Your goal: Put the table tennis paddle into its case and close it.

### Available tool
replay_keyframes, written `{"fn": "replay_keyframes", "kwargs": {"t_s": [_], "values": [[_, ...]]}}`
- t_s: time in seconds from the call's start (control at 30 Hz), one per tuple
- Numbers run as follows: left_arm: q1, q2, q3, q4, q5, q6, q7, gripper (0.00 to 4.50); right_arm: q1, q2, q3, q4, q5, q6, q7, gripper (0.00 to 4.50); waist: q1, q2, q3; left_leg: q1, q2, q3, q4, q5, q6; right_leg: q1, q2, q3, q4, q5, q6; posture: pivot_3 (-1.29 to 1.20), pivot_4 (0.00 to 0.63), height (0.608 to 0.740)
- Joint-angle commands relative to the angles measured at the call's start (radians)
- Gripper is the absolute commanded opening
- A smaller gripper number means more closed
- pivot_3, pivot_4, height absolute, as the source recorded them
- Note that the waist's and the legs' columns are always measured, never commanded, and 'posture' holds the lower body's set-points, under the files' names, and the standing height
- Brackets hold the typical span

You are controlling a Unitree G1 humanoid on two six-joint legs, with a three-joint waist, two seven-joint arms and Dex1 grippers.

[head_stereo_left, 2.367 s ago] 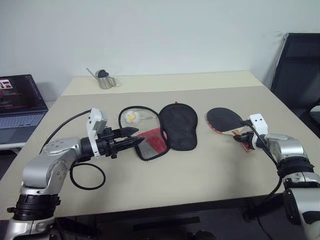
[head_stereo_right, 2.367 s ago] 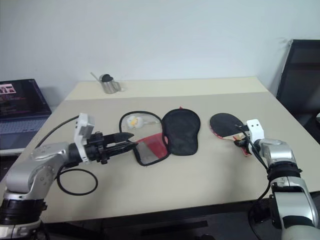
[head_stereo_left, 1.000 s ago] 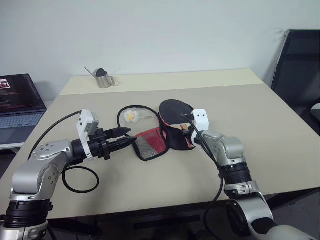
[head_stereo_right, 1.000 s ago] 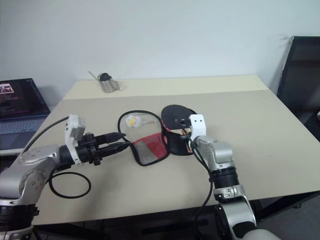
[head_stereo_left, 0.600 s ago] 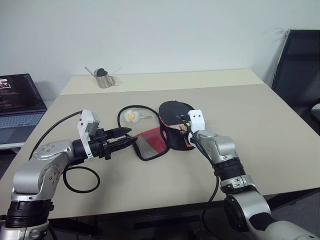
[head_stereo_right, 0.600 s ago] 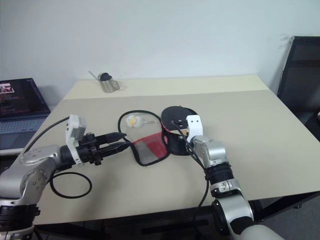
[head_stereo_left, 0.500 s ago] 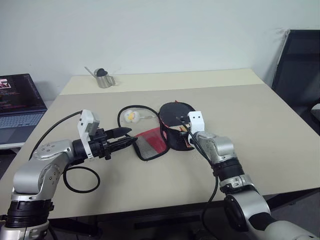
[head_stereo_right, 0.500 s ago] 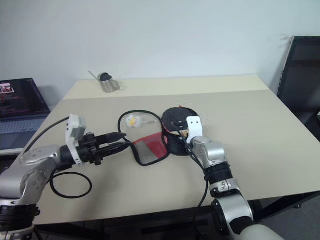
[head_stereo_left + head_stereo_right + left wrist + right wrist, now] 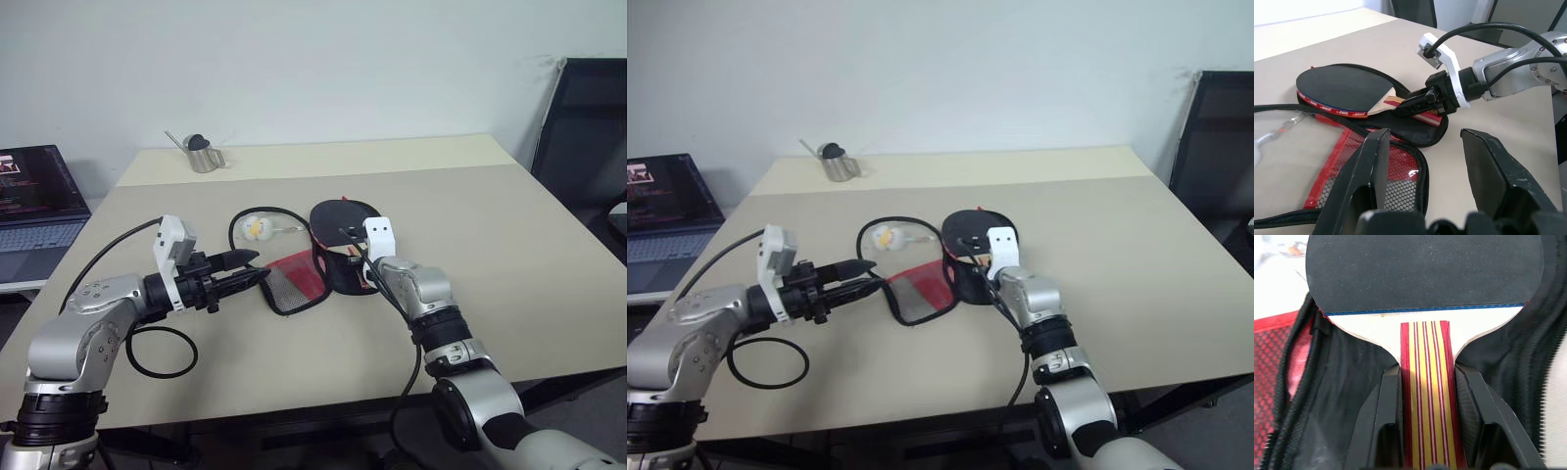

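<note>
The table tennis paddle [image 9: 338, 217] has a black face and a striped wooden handle [image 9: 1425, 396]. It lies over the black half of the open case [image 9: 345, 282], its head low over the fabric. My right gripper [image 9: 355, 257] is shut on the handle, one finger [image 9: 1386, 401] on each side. The case's red mesh half [image 9: 294, 279] lies flat to the left of it. Just beside that mesh half my left gripper [image 9: 259, 267] hovers level and open, its fingers [image 9: 1371, 171] wide apart and holding nothing.
White table tennis balls with a yellow mark lie in the clear back part of the mesh half, inside the case's black rim. A metal cup [image 9: 204, 157] stands at the far left of the table [image 9: 490, 225]. A laptop [image 9: 34, 201] sits off to the left, a black chair [image 9: 588, 127] to the right.
My right gripper has carried the paddle from the right side of the table to over the case's black half, and has lately sunk a little. The left gripper has stayed still.
</note>
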Motion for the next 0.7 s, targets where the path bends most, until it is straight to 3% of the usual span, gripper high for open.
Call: {"fn": "replay_keyframes", "kwargs": {"t_s": [0.03, 0.23, 0.7], "values": [[-0.01, 0.003, 0.016, -0.03, -0.006, -0.019, 0.006, 2.5, -0.023, 0.016, 0.003, -0.068, 0.012, 0.003, 0.009, 1.42, 0.0, 0.0, 0.0, 0.0, 0.0, 0.0, 0.0, 0.0, 0.0, 0.0, 0.0, 0.0, 0.0, 0.0, 0.0, 0.0, 0.15, 0.74], [0.004, 0.001, 0.024, -0.038, -0.011, -0.019, 0.015, 2.5, 0.011, 0.007, -0.005, -0.18, 0.039, 0.095, 0.032, 1.42, 0.0, 0.0, 0.0, 0.0, 0.0, -0.001, -0.001, 0.0, 0.0, -0.001, 0.0, 0.0, 0.0, 0.0, 0.0, 0.0, 0.15, 0.74], [-0.005, -0.003, 0.021, -0.028, -0.01, -0.02, 0.016, 2.5, 0.027, -0.039, -0.003, -0.116, -0.028, -0.018, -0.011, 1.42, -0.001, 0.0, 0.001, 0.0, 0.0, 0.0, -0.001, 0.0, 0.0, -0.001, 0.0, 0.0, -0.001, 0.0, 0.0, 0.0, 0.15, 0.74]]}}
